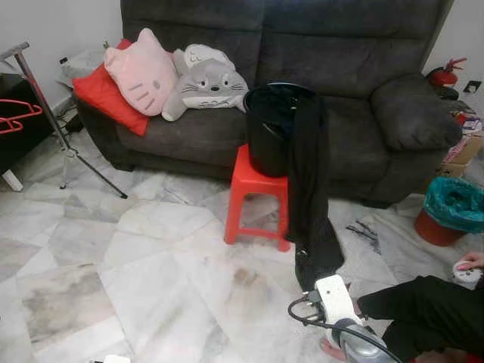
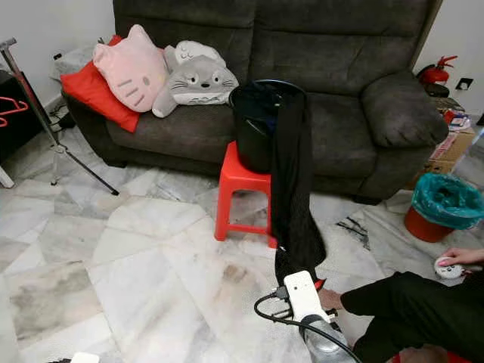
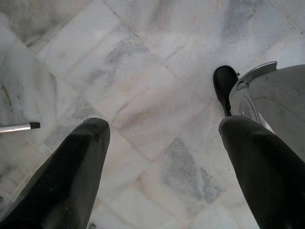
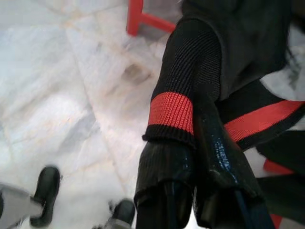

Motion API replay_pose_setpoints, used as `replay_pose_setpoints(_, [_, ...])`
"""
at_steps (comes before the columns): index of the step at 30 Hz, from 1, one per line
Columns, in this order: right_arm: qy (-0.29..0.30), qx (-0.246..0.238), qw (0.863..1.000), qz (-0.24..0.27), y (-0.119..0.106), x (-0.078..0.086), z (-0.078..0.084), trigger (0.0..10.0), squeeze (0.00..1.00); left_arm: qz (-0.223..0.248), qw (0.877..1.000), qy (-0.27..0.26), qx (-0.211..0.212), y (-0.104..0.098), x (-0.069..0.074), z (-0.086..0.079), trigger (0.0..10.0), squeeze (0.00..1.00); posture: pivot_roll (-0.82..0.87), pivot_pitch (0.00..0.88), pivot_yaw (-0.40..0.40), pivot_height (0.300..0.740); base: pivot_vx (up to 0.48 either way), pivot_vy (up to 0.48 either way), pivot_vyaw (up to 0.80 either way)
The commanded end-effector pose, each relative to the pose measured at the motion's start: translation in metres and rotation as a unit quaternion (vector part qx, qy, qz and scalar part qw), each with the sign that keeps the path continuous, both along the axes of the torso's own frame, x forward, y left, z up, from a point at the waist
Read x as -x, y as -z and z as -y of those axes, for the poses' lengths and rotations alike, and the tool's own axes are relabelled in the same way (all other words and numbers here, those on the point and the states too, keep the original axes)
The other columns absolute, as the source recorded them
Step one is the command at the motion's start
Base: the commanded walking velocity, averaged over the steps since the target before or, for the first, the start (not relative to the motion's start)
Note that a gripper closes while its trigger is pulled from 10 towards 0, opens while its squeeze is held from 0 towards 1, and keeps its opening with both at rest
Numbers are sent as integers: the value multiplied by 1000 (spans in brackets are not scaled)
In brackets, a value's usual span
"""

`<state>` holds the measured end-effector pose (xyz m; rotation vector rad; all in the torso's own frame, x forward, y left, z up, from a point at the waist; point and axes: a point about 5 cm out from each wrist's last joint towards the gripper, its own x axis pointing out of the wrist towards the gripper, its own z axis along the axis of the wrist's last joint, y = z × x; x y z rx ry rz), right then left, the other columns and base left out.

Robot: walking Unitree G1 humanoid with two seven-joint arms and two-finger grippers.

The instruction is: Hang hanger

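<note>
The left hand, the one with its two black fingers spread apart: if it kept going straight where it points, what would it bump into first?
Most likely the marble floor. The left hand points down at bare tiles between its open fingers; depth is hard to judge.

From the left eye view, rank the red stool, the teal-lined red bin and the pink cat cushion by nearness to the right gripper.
The right gripper is low on the right, shut on the black garment.
1. Red stool, just ahead, under the black bucket.
2. Teal-lined red bin, off to the right.
3. Pink cat cushion, far left on the sofa.
</note>
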<state>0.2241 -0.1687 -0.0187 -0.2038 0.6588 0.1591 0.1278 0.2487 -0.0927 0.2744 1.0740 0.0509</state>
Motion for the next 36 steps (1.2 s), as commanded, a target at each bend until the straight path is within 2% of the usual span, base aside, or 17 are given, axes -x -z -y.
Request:
replay_pose_setpoints(1, [12,-10,999,41,-9,-13,-2,10000,0,-10,1000,8,-1,1,4,0,10000,0,-128,18,7,740,0,0,0])
replay_pose_setpoints(4, [11,-11,999,44,-7,-16,-4,10000,0,-11,1000,10,-1,1,4,0,10000,0,-127,15,6,740,0,0,0])
replay_pose_setpoints(7, [-9,-7,1000,-2,8,-8,-8,10000,0,-10,1000,10,0,2,4,1,10000,0,-121,15,4,740,0,0,0])
replay_pose_setpoints(10, [-16,2,1000,-21,15,-3,-8,10000,0,-10,1000,10,0,2,4,1,10000,0,-121,15,3,740,0,0,0])
replay_pose_setpoints(13, [-5,23,998,-53,32,9,1,10000,0,-10,1000,9,1,2,4,2,10000,0,-118,15,0,740,0,0,0])
replay_pose_setpoints(15, [-3,25,998,-54,33,10,3,10000,0,-10,1000,9,2,2,4,2,10000,0,-114,17,0,740,0,0,0])
replay_pose_setpoints(17, [15,12,1000,-18,25,2,7,10000,0,-10,1000,9,2,2,4,2,10000,0,-117,17,0,740,0,0,0])
replay_pose_setpoints(20, [33,7,997,68,1,-15,10,10000,0,-11,1000,10,2,2,4,1,10000,0,-125,17,2,740,0,0,0])
replay_pose_setpoints(23, [72,14,986,153,-25,-30,18,10000,0,-10,1000,11,2,2,4,1,10000,0,-118,16,1,740,0,0,0])
replay_pose_setpoints(24, [72,14,986,153,-25,-30,18,10000,0,-10,1000,11,2,2,4,1,10000,0,-118,16,1,740,0,0,0])
replay_pose_setpoints(28, [94,13,967,234,-54,-42,19,10000,0,-8,1000,9,2,1,4,1,10000,0,-116,12,1,740,0,0,0])
replay_pose_setpoints(30, [94,6,962,256,-62,-44,17,10000,0,-8,1000,9,1,1,4,1,10000,0,-116,12,1,740,0,0,0])
replay_pose_setpoints(36, [70,-31,944,321,-90,-47,4,10000,0,-4,1000,9,3,1,3,1,10000,0,-119,11,1,740,0,0,0])
